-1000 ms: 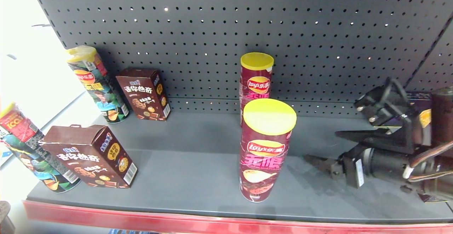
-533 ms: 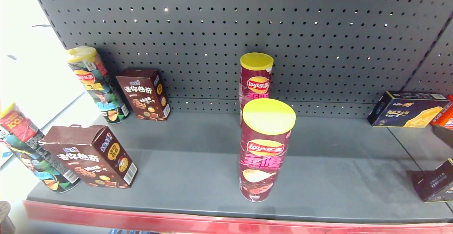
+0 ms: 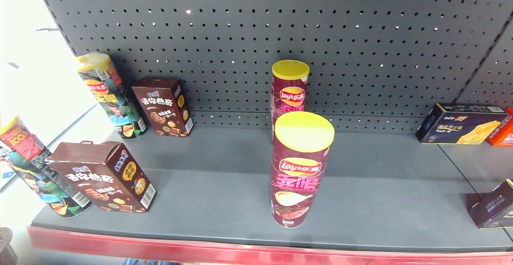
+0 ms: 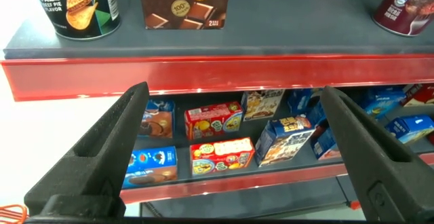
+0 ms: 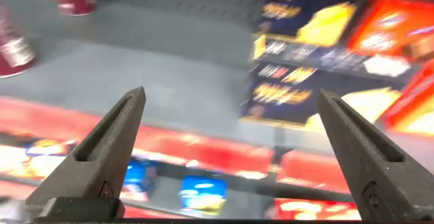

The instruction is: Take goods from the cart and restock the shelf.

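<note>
- Head view puts the grey shelf (image 3: 224, 201) in front, with two maroon chip cans lined up front to back. The front chip can (image 3: 301, 168) stands upright near the middle of the board. The rear chip can (image 3: 289, 84) stands upright behind it, close to the pegboard wall (image 3: 240, 24).
- Both cans are capped with yellow lids, so their contents are hidden.
- Two closed brown cookie boxes stand to the left: the rear cookie box (image 3: 163, 106) by the wall and the front cookie box (image 3: 105, 177) near the red shelf lip (image 3: 200, 249), turned at an angle.
- A dark patterned can (image 3: 110, 96) stands just beside the rear cookie box. A second patterned can (image 3: 36, 168), at the front left corner, is partly cut off by the frame.
- In the bay to the right, a navy box (image 3: 461, 128) lies flat at the back. An orange box (image 3: 503, 132) and a dark box (image 3: 491, 211) are both cropped at the edge.
- The left gripper (image 4: 234, 91) hangs before the shelf lip with its jaws spread wide and nothing between them. Beyond it, a lower shelf (image 4: 224, 183) holds small red and blue packets.
- The right gripper (image 5: 232, 94) is likewise spread and empty, facing the right bay. That view is blurred and the boxes there are hard to make out.
</note>
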### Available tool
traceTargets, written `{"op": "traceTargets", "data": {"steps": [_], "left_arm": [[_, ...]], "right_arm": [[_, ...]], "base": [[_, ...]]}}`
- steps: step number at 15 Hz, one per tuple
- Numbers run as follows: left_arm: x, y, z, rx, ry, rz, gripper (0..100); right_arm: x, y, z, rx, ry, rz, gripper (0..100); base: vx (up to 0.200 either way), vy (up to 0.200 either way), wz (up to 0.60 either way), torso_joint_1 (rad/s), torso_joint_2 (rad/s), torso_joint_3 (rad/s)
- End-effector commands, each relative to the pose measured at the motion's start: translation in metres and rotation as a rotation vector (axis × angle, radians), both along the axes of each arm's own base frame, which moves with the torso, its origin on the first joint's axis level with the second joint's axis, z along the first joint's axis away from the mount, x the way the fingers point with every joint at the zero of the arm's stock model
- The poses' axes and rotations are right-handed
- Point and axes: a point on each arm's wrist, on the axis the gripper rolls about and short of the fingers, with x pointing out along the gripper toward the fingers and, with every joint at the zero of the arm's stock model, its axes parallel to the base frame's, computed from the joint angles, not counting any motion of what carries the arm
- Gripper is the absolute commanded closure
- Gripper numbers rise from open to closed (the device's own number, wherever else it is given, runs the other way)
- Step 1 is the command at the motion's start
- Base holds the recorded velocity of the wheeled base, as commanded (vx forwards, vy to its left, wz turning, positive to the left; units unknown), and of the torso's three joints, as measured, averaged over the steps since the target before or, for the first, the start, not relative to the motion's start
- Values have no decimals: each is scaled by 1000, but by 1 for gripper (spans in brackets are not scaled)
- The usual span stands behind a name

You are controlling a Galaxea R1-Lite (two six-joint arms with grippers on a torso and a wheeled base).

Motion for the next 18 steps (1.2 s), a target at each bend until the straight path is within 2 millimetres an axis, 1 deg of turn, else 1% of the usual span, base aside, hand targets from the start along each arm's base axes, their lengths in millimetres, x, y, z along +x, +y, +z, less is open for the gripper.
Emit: {"op": "traceTargets", "data": {"steps": [1,2,3,4,5,6,8,14,16,17,18], "left_arm": [[0,0,0,-1,2,1,0],[0,0,0,-1,2,1,0],[0,0,0,-3,2,2,0],[0,0,0,-3,2,2,0],[0,0,0,-1,2,2,0],[0,0,0,-1,2,1,0],[0,0,0,-3,2,-1,0],[0,0,0,1,0,13,0],[0,0,0,0,0,-16,0],[0,-1,0,0,0,-24,0],[0,0,0,0,0,-18,0]], "right_arm": [[8,2,-42,33,-7,41,0],[13,2,-56,35,19,-23,0],[13,-1,-63,33,85,-118,0],[13,-1,-63,41,83,-120,0],[13,2,-62,49,85,-15,0],[12,2,-68,29,150,14,0],[12,2,-67,73,140,-4,0],[12,2,-67,69,147,-27,0],[12,5,-68,92,130,-234,0],[11,5,-68,82,130,-197,0],[7,4,-69,78,81,-146,0]], "base": [[0,0,0,0,0,0],[0,0,0,0,0,0],[0,0,0,0,0,0],[0,0,0,0,0,0],[0,0,0,0,0,0],[0,0,0,0,0,0],[0,0,0,0,0,0],[0,0,0,0,0,0],[0,0,0,0,0,0],[0,0,0,0,0,0],[0,0,0,0,0,0]]}}
